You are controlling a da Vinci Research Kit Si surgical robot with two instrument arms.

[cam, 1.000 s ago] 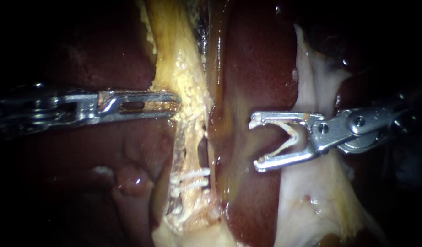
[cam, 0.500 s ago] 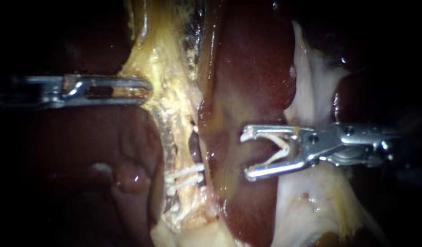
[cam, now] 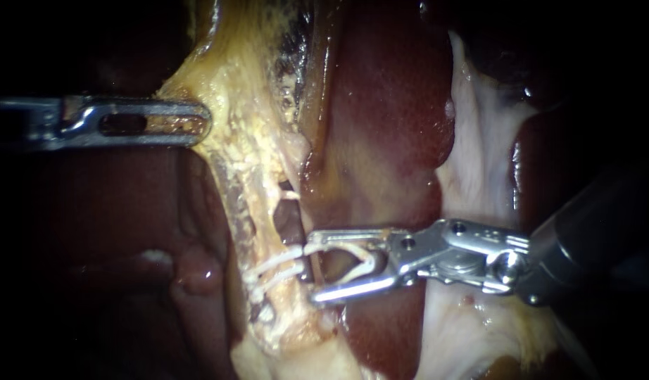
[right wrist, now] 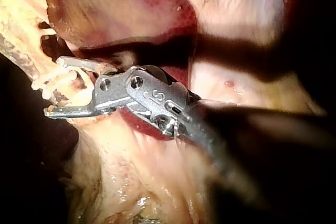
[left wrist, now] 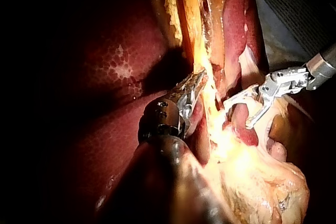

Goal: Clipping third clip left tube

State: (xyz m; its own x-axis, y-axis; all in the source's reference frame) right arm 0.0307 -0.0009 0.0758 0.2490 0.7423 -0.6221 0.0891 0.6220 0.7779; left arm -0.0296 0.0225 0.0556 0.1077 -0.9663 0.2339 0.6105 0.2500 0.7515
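instruments [cam: 201, 121] [cam: 312, 273]: 2 | clips [cam: 281, 270] on tube [cam: 257, 225]: 2 | loaded clip [cam: 369, 262]: 1

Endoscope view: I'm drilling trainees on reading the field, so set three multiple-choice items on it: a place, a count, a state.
1. Jaw tips of the right instrument lie: A) at the clipped tube; B) against the left instrument; C) out of view.
2. White clips on the tube: A) one; B) two; C) four.
3. The left instrument's jaws are: A) wide open; B) shut on yellow tissue; C) holding a clip.

1A: the right instrument, carrying an open clip, has its tips beside the tube. 2B: two white bars cross it. 3B: the jaws lie together, pinching the tissue's edge.
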